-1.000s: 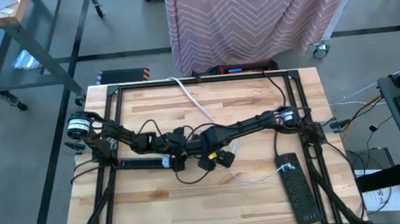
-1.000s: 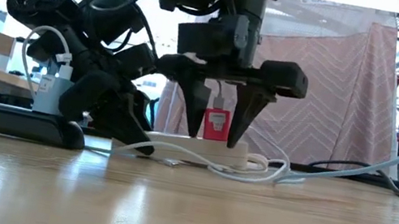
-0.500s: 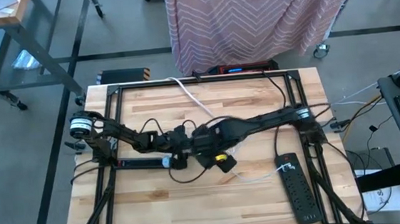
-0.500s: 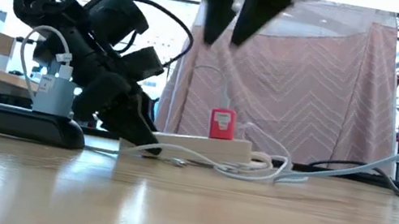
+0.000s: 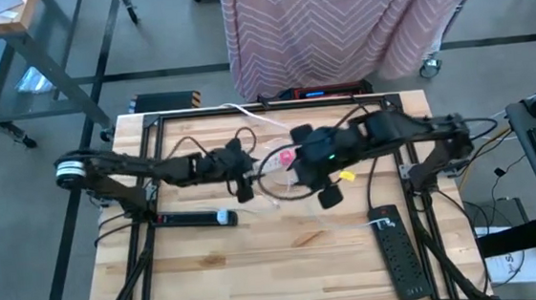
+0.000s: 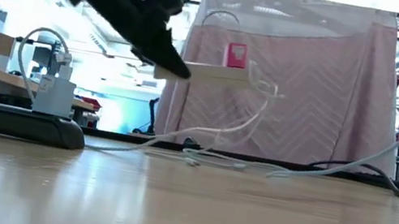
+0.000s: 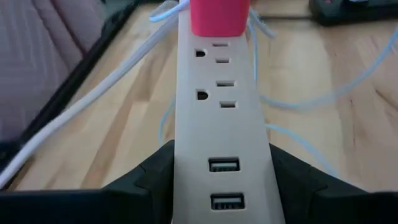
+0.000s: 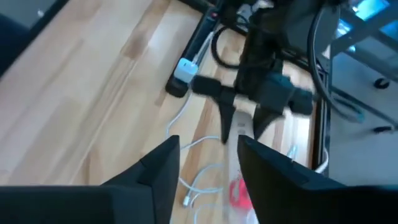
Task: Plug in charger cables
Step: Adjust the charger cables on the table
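Note:
My left gripper [image 6: 177, 67] is shut on a white power strip [image 6: 215, 72], held level above the table. A red-pink plug block [image 6: 235, 54] stands plugged into the strip's top, and thin white charger cables [image 6: 242, 128] hang from it to the table. My right gripper [image 8: 208, 174] hovers open just right of the strip [image 5: 320, 179], holding nothing. A light blue plug block [image 6: 50, 92] sits plugged into the black power strip [image 6: 8, 121] lying near the table's left. My left gripper pinches the white strip's two long sides at its USB-port end [image 7: 186, 180] between its two fingers. The fingers come from the table's left, slanting down, and lie along the strip. The strip is lifted clear and level, sockets up, with slack cords trailing below.
A second black power strip [image 5: 399, 250] lies at the table's near right. Thick black cords [image 5: 201, 146] loop behind the left arm. Loose white cable ends [image 6: 211, 162] lie mid-table. A pink curtain [image 5: 354, 19] hangs beyond the far edge.
My left gripper has risen and moved toward the far edge, lifting the white strip with its red-pink plug clear of the table; the cords now hang from it. My right gripper, whose fingers stood on either side of the plug, has gone up and to the right.

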Robot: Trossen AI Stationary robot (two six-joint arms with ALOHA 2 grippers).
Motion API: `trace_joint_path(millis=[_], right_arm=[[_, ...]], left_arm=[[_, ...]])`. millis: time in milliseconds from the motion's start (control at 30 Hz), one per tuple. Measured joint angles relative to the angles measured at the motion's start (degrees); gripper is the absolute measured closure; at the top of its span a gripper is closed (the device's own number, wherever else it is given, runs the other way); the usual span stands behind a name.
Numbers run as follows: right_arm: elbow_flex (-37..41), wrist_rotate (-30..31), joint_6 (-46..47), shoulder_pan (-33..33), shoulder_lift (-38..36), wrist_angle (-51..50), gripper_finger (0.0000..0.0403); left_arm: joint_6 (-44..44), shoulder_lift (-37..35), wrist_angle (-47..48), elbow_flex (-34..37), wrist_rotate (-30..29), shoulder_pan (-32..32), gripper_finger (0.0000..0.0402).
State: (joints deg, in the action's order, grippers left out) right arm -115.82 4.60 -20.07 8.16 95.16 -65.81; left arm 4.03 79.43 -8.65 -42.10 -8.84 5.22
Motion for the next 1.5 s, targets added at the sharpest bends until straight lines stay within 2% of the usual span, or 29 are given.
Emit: trace_joint_path(millis=[67,233,300,400,467,567,767,900,1033,1167,1267,1500], right_arm=[[0.74,0.00,1.86,-0.33,-1.84,-0.02,0.0261],[5.23,0.99,5.80,-0.65,-6.42,0.13,0.0298],[8.57,1.92,7.14,-0.98,-7.84,0.46,0.0315],[14.59,2.05,8.74,-2.64,-9.25,1.42,0.0342],[19.04,2.04,10.51,-3.91,-9.55,2.73,0.0358],[26.72,2.02,13.13,-5.76,-9.65,6.80,0.0378],[44.39,0.40,18.98,-6.76,-8.83,25.27,0.0401],[53.78,0.38,23.88,-6.82,-6.77,42.26,0.0400],[60.41,0.85,29.38,-7.41,-1.69,62.02,0.0402],[60.87,2.96,30.74,-8.84,5.65,69.39,0.0403],[58.40,4.89,32.54,-11.01,10.80,71.77,0.0402],[48.52,2.81,31.89,-16.84,22.10,82.16,0.0378]], left_arm=[[0.02,-2.46,7.39,-1.71,1.34,1.59,0.0225],[-2.36,-6.16,31.18,-5.95,0.20,4.82,0.0225],[-3.47,-6.16,40.01,-6.21,-3.60,5.60,0.0225],[-6.80,-6.25,48.52,-5.85,-11.70,7.68,0.0225],[-9.40,-6.23,51.98,-4.78,-13.35,10.01,0.0225],[-11.79,-7.16,51.57,-2.65,-12.25,14.06,0.0225],[-18.09,-8.96,52.22,2.46,-1.23,22.47,0.0219],[-22.22,-10.88,51.37,7.27,-2.03,25.76,0.0226],[-28.00,-12.94,42.70,12.63,-3.83,26.70,0.0226],[-32.08,-13.60,34.67,15.92,-3.52,26.59,0.0216],[-33.32,-12.77,34.76,17.03,-6.43,26.63,0.0212],[-37.73,-11.69,32.44,20.28,-9.59,26.65,0.0224]])
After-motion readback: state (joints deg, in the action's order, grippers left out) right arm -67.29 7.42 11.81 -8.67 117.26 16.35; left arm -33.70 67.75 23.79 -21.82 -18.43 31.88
